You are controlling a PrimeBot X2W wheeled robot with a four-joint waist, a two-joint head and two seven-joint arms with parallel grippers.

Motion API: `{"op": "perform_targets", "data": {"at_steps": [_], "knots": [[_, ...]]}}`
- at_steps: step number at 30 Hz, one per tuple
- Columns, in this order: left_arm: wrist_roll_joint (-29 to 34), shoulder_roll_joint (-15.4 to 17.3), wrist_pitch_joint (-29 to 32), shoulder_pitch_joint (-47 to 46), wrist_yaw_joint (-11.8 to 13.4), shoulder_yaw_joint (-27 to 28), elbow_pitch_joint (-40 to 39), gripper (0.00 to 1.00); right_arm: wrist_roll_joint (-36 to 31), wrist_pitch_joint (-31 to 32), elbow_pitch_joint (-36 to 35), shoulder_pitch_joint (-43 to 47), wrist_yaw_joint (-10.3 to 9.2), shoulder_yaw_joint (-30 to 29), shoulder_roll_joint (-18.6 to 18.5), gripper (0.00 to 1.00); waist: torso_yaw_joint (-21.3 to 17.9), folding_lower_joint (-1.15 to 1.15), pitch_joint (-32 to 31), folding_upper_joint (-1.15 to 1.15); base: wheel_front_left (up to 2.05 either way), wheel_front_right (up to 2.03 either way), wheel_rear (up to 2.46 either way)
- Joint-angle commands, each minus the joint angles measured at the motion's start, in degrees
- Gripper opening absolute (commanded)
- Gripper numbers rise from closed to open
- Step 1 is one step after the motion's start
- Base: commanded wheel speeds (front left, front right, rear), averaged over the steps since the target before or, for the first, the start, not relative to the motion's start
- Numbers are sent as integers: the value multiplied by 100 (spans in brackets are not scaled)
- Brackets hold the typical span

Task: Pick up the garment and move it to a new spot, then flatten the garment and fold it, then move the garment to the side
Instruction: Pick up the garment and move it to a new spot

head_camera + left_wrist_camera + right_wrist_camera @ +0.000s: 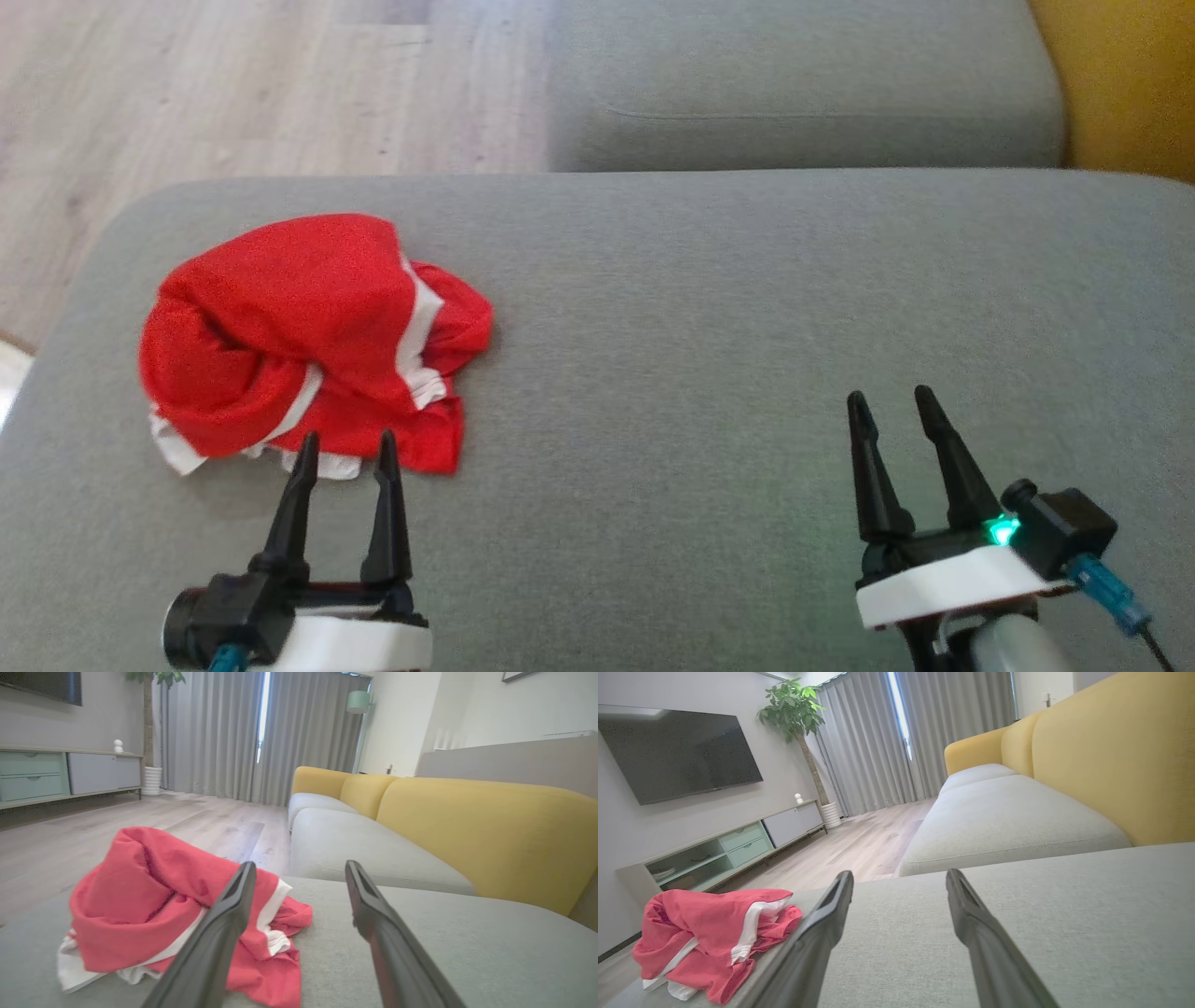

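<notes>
As both arms hover low over a grey cushion (700, 373), the left gripper (347, 444), at seven o'clock in the head view, holds its fingers spread and empty, tips at the near hem of the garment (299, 317); contact cannot be told. The right gripper (891, 401), at five o'clock, is likewise spread and empty, well apart from the cloth. The garment, red with white trim, lies crumpled at ten o'clock near the cushion's left edge. Beyond are wood floor (233, 84) at eleven o'clock, a second grey seat (803, 84) at twelve and a yellow backrest (1130, 84) at one.
</notes>
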Motion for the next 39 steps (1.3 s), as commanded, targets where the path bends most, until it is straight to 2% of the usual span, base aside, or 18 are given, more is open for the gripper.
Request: {"op": "perform_targets", "data": {"at_steps": [1, 9, 18, 28, 33, 36, 39], "knots": [[56, -17, -45, -158, 48, 242, -170, 100, -3, -60, -207, -99, -4, 200, -48, 100, 236, 0, -47, 0, 0, 0, 0], [88, -17, -45, -46, 72, 398, -167, 100, 86, -60, -200, 15, -4, 500, -48, 100, 866, 0, -182, 0, 0, 0, 0], [103, -17, -45, 46, 53, 455, -177, 100, 139, -60, -181, 86, -4, 533, -48, 100, 1158, 0, -257, 0, 0, 0, 0], [132, -17, -45, 24, 65, 529, -216, 100, 160, -60, -173, 61, -4, 554, -48, 100, 1116, 0, -202, 0, 0, 0, 0], [336, -10, -45, -290, -64, 684, -162, 100, 111, -60, -223, -17, -4, 530, -48, 100, 983, 0, 40, 0, 0, 0, 0], [475, 182, -45, -738, -161, 784, 48, 100, 55, -60, -277, -127, -4, 489, -48, 100, 885, 0, 311, 0, 0, 0, 0], [554, 541, -6, -1460, -291, 802, 528, 100, -18, -60, -335, -250, -4, 442, -48, 100, 804, 0, 579, 0, 0, 0, 0]]}}
